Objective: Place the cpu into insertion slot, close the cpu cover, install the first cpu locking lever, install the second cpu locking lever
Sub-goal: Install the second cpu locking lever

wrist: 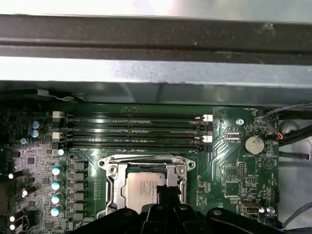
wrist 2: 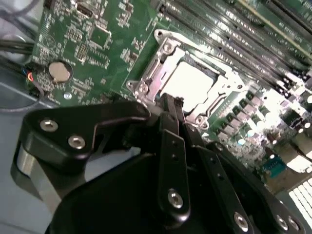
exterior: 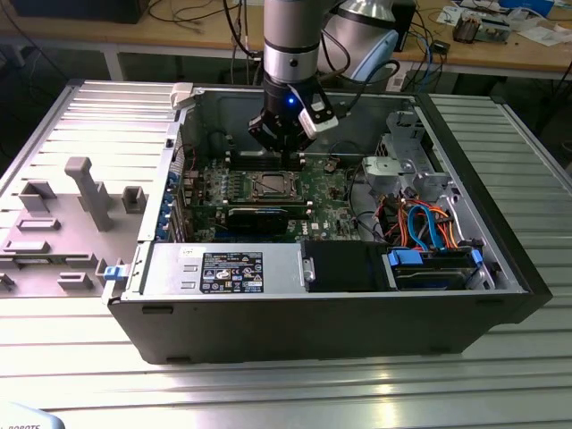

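The cpu lies flat in the insertion slot on the green board, its dull silver top showing. The cpu cover lies down around it as a silver frame with a square window. My gripper hangs inside the open computer case, just above the socket's edge. In both wrist views its black fingers stand pressed together with nothing between them, their tips over the chip's near edge. I cannot make out the locking levers apart from the frame.
Long memory slots run beside the socket, toward the case wall. A coin battery sits on the board. A black graphics card, a drive cage and coloured cables crowd the case. A grey fixture tray lies outside.
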You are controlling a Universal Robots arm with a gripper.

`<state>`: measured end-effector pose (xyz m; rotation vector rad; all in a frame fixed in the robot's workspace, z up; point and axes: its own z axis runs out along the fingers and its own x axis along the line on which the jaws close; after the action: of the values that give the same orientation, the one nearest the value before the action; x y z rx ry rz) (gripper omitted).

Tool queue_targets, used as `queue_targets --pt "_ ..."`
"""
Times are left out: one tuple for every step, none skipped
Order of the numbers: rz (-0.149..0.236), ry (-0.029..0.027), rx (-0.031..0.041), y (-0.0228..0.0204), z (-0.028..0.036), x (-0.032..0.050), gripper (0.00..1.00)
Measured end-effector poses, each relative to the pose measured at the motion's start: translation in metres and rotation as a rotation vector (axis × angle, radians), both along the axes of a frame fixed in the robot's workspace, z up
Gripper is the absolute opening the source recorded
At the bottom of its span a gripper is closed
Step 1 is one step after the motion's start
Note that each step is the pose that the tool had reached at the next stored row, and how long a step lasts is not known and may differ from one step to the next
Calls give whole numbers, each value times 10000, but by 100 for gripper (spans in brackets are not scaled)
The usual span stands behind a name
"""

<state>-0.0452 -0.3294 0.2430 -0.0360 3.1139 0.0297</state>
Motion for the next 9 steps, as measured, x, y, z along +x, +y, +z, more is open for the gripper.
queue_targets --pt "1 2 -4 -5 2 0 11" --pt "1 2 -4 -19 2 0 11" --pt "1 1 -3 -40 1 0 11" --pt "1 2 -3 -51 1 0 11" --pt "0 2 -3 -59 1 0 11" --pt "1 1 -3 -67 1 0 11" --pt "1 1 -3 -73 1 0 11" --pt "0 2 -3 -78 1 0 11" --pt "-1 1 -2 -79 0 0 11"
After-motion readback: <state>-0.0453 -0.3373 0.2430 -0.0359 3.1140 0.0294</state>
